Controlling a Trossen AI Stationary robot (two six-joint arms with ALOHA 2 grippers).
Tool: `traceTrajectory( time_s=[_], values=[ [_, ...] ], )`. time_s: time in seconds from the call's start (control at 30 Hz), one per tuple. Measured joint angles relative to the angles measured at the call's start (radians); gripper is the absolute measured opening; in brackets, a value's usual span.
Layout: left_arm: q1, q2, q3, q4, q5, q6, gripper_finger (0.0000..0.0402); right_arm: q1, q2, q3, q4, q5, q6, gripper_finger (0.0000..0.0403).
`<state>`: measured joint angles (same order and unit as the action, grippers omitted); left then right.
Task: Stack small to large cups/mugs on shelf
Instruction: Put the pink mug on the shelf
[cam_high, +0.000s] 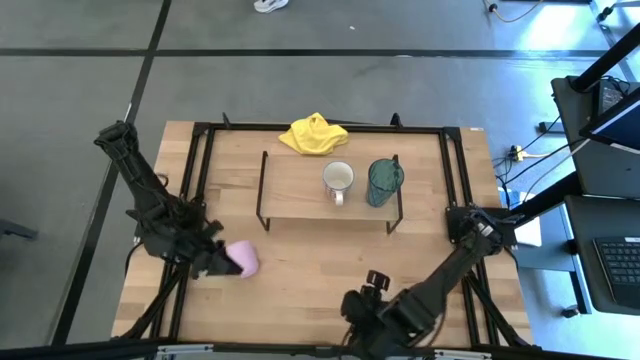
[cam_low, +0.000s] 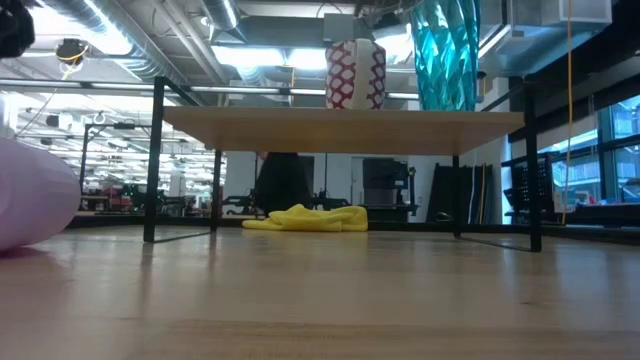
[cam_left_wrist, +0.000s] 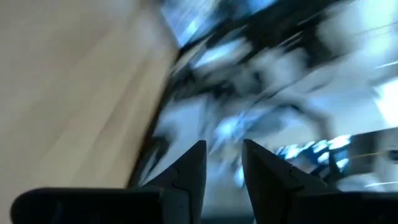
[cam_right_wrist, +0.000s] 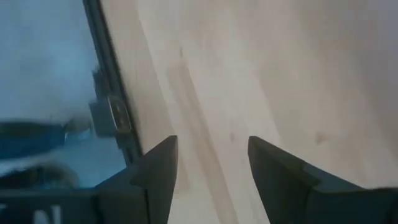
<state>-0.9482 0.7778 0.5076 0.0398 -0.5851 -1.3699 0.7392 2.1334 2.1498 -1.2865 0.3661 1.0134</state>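
Left gripper (cam_high: 222, 257) jaws — grip unclear | right gripper (cam_right_wrist: 211, 163) spread | pink mug (cam_high: 243, 258) half-hidden

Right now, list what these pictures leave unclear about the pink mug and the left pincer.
- Pink mug: in the high view the left pincer covers one side, so its handle is hidden; the low view's edge cuts most of it off.
- Grip: the left wrist view is blurred and shows no mug between the fingers; contact cannot be confirmed.
- Teal cup: top cropped in the low view.
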Motion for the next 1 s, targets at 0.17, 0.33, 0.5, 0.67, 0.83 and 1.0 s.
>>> traceTrajectory(
  time_s=[0.17, 0.33, 0.5, 0.67, 0.83, 1.0],
  values=[
    [-0.011, 0.023, 0.000, 0.595, -0.203, 0.646, 0.0096, 0.030, -0.091, 0.000, 0.086, 0.229, -0.048, 0.0197],
    [-0.010, 0.035, 0.002, 1.004, -0.047, 1.128, 0.0096, 0.038, -0.217, 0.000, 0.329, 0.409, -0.239, 0.0197],
    [0.026, 0.018, 0.102, 0.963, 0.248, 1.398, 0.0096, 0.038, -0.306, 0.000, 0.674, 0.424, -0.586, 0.0197],
    [0.104, 0.003, 0.330, 0.548, 0.481, 1.429, 0.0096, 0.033, -0.360, 0.003, 0.900, 0.421, -0.861, 0.0197],
    [0.257, 0.052, 0.591, 0.106, 0.611, 1.383, 0.0096, 0.014, -0.384, 0.003, 0.946, 0.428, -0.918, 0.0197],
    [0.447, 0.042, 0.794, -0.330, 0.670, 1.361, 0.0096, -0.010, -0.375, 0.002, 0.962, 0.453, -0.939, 0.0197]
  ],
)
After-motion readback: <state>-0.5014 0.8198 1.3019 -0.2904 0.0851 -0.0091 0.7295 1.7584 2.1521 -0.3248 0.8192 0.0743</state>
